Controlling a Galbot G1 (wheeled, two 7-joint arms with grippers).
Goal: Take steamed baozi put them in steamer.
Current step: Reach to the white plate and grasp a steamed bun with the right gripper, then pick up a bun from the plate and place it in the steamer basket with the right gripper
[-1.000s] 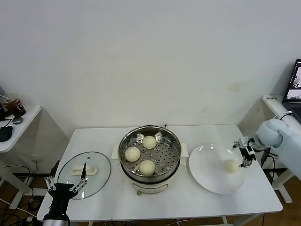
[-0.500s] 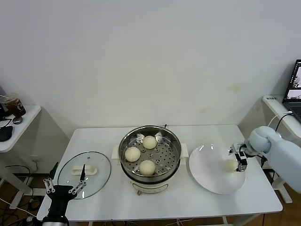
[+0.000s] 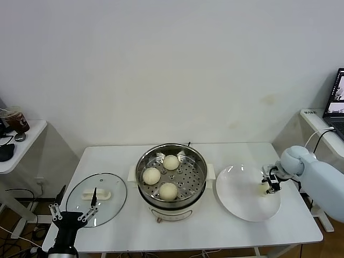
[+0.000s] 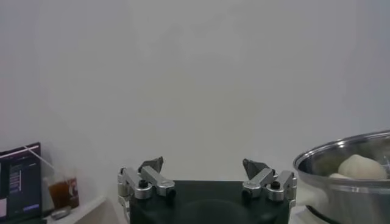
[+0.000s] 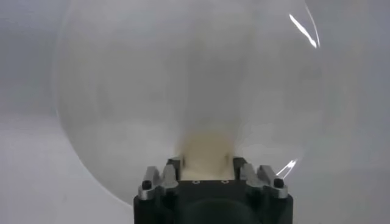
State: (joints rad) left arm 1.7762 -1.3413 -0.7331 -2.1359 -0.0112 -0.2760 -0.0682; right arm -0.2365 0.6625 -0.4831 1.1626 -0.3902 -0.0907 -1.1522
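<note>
Four baozi in all: three baozi (image 3: 168,191) (image 3: 151,175) (image 3: 171,162) sit on the perforated tray inside the steamer (image 3: 171,156), spread apart from each other, and the fourth baozi (image 3: 263,189) lies on the white plate (image 3: 239,199) just right of the steamer, toward the plate's right edge. Right tool (image 3: 270,184) is down on that fourth baozi, fingers closed against its two sides; right wrist view shows the same bun (image 5: 207,155) pinched between the finger bases with the plate's rim (image 5: 79,164) around it. Bun rests on the plate, not lifted as far as can be told. Steamer stands mid-desk (image 3: 226,234) on its white base, lid off. Glass lid (image 3: 97,192) with white handle lies flat on the desk left of the steamer. Left tool (image 3: 72,216) hangs idle off the desk's front edge, left of the steamer and just in front of the lid, fingers spread wide apart, holding nothing; left wrist view shows both fingertips (image 4: 153,164) apart with the steamer's steel wall (image 4: 347,182) to one side. Side table with a cup (image 3: 16,121) well left of the steamer; laptop (image 3: 336,102) far right.
</note>
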